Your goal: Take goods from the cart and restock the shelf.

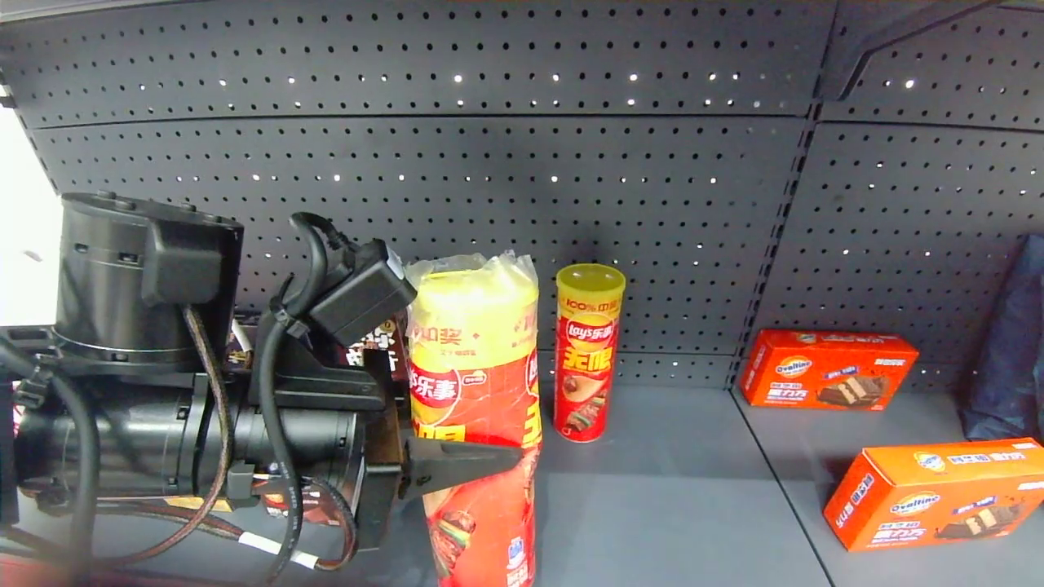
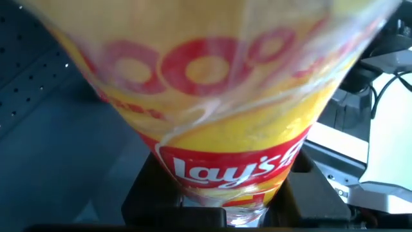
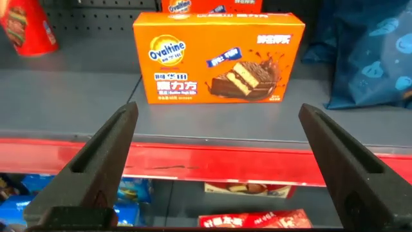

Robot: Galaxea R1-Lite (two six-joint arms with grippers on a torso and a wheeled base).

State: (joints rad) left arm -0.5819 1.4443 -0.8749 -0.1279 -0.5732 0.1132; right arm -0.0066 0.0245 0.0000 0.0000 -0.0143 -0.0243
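The left end effector (image 1: 483, 458) is clenched on a wrapped pack of chip cans (image 1: 477, 383), its dark finger (image 1: 457, 461) lying across the front of the pack about halfway up. The pack stands upright in clear plastic film, yellow at the top and red below. Its lower end runs out of the head view, so I cannot tell whether it touches the shelf (image 1: 669, 497). In the left wrist view the pack (image 2: 219, 116) rises straight out of the end effector (image 2: 225, 209) and spreads wide toward the camera.

A single chip can (image 1: 589, 352) stands upright on the shelf, just to the right of the pack and farther back, near the perforated back panel (image 1: 489, 163). The two do not touch.

The right end effector (image 3: 219, 187) is released, its two fingers (image 3: 96, 174) spread wide in front of the shelf's red edge strip (image 3: 206, 164). It faces a near orange box (image 3: 219, 58) lying on the shelf. A second orange box (image 1: 828, 368) lies farther back, well apart from the first, with a dark blue bag (image 1: 1007, 342) to the right.
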